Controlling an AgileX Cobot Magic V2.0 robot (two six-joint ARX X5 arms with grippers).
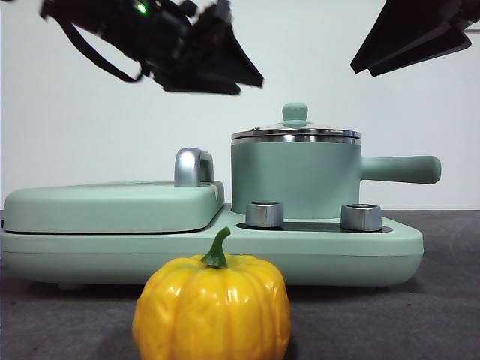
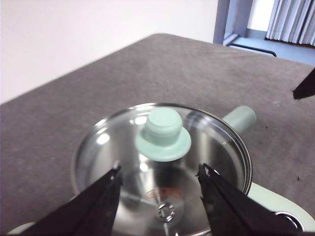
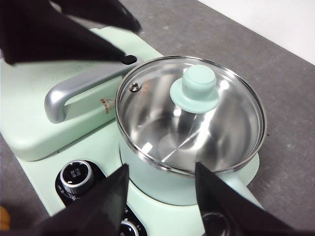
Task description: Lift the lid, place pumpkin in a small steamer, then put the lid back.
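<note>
The left gripper (image 2: 160, 179) hangs above the glass lid (image 2: 162, 162) with jaws apart, the mint knob (image 2: 163, 134) just beyond their tips. The right gripper (image 3: 160, 179) also hovers over the lid, jaws spread. The lid sits closed on the small steamer (image 1: 296, 180), which stands on the mint appliance base (image 1: 225, 251). Red print beside the silver cover handle (image 3: 74, 91) is too small to read. The front and right wrist views show the pumpkin (image 1: 212, 307), on the grey table (image 1: 420, 315) before the base. The left wrist view shows curtains (image 2: 290, 22) across the room.
</note>
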